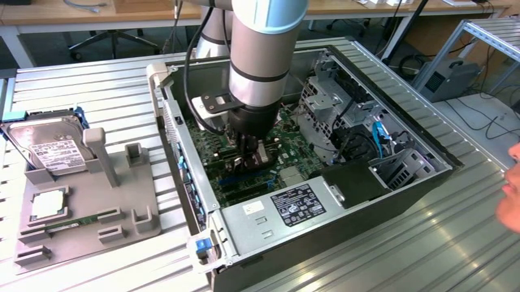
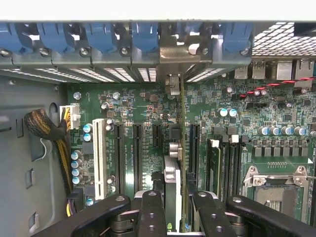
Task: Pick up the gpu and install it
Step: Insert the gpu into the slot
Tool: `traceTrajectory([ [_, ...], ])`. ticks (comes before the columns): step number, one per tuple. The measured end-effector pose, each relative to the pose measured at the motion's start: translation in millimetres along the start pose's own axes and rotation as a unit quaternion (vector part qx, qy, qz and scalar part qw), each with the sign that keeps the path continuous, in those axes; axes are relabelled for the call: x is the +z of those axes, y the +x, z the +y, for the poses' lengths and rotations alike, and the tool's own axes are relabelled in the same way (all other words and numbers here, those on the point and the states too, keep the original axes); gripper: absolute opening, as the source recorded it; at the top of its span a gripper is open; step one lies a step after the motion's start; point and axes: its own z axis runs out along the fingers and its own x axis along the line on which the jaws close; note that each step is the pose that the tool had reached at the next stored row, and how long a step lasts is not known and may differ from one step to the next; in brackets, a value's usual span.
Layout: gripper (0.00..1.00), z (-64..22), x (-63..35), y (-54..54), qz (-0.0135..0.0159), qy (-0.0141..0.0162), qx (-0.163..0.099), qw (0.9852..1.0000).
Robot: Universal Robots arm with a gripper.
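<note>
Nearest the wrist camera: gripper (image 2: 180, 217) clamped on the gpu (image 2: 182, 148), black fingers (image 2: 150, 212) pressing on either face near the card's end. Seen edge-on here, as a thin brownish-green strip running away from the fingers across the motherboard (image 2: 148, 103).

Standing upright among the black expansion slots (image 2: 137, 153), just beside the memory sticks (image 2: 213, 163) on one side and well apart from the white slot (image 2: 98, 158) on the other. Cannot tell whether the connector edge is already in its slot or only just above it.

For this step, by judgement:
- Keep the card square to the board — any tilt and the connector edge would likely bind on one end.
- Press straight down along the slot line, evenly, never sideways toward the memory sticks.
- Watch the far end: silver bracket (image 2: 173, 54) meeting the rear wall under the row of blue latches (image 2: 98, 34), apparently in line with its opening. Worth holding it flush there, since a bracket caught on the wall would stop the card from seating.

Farther off, in the exterior view: gripper (image 1: 248, 159) low inside the open computer case (image 1: 422, 182), with the hard drive (image 1: 49, 146) lying on the grey fixture (image 1: 106, 201) well apart on the exterior view's left.
</note>
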Motion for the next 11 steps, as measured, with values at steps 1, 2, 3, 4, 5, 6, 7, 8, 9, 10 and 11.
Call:
traceTrajectory([
  [1, 0.27, 0.0, 0.2, 0.0, 0.0001, 0.0000, 0.000, 1.0000],
  [2, 0.27, 0.0, 0.4, 0.0, 0.0001, -0.0001, 0.000, 1.0000],
  [3, 0.27, 0.0, 0.6, 0.0, 0.0001, -0.0001, 0.000, 1.0000],
  [4, 0.27, 0.0, 0.8, 0.0, 0.0001, -0.0001, 0.000, 1.0000],
  [5, 0.27, 0.0, 0.9, 0.0, 0.0001, -0.0001, 0.000, 1.0000],
  [6, 0.27, 0.0, 1.0, 0.0, 0.0001, -0.0001, 0.000, 1.0000],
  [7, 0.27, 0.0, 1.1, 0.0, 0.0001, 0.0000, 0.000, 1.0000],
  [8, 0.27, 0.0, 1.2, 0.0, 0.0002, 0.0000, 0.000, 1.0000],
  [9, 0.27, 0.0, 1.3, 0.0, 0.0001, 0.0000, 0.000, 1.0000],
  [10, 0.27, 0.0, 1.4, 0.0, 0.0001, 0.0000, 0.000, 1.0000],
  [11, 0.27, 0.0, 1.7, 0.0, 0.0001, 0.0000, 0.000, 1.0000],
])
